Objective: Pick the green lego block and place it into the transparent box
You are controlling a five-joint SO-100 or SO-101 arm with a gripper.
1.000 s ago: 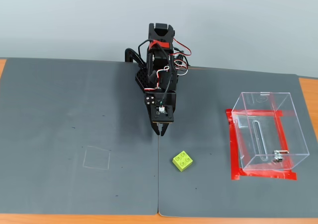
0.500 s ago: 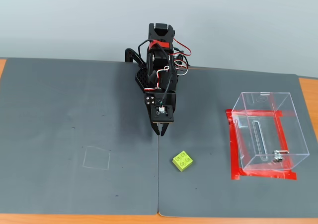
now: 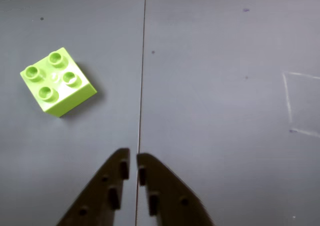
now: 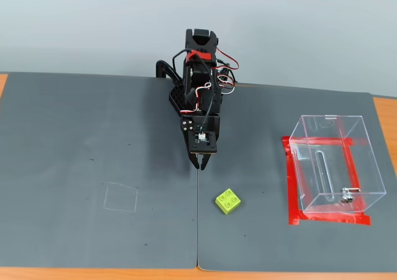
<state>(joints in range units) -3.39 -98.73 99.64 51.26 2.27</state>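
Observation:
The green lego block (image 4: 227, 201) is a small lime brick with four studs, lying on the dark grey mat in front of the arm; in the wrist view it (image 3: 57, 81) lies at the upper left. My gripper (image 4: 202, 162) hangs above the mat just behind and left of the block in the fixed view, empty. In the wrist view the gripper (image 3: 133, 160) enters from the bottom with its two dark fingers nearly together. The transparent box (image 4: 335, 166) stands at the right in the fixed view, empty, with a small metal fitting at its lower edge.
Red tape (image 4: 294, 187) outlines the box's place on the mat. A faint chalk square (image 4: 121, 197) is drawn on the left half of the mat in the fixed view; it also shows in the wrist view (image 3: 300, 105). A seam (image 4: 198, 230) runs down the mat's middle.

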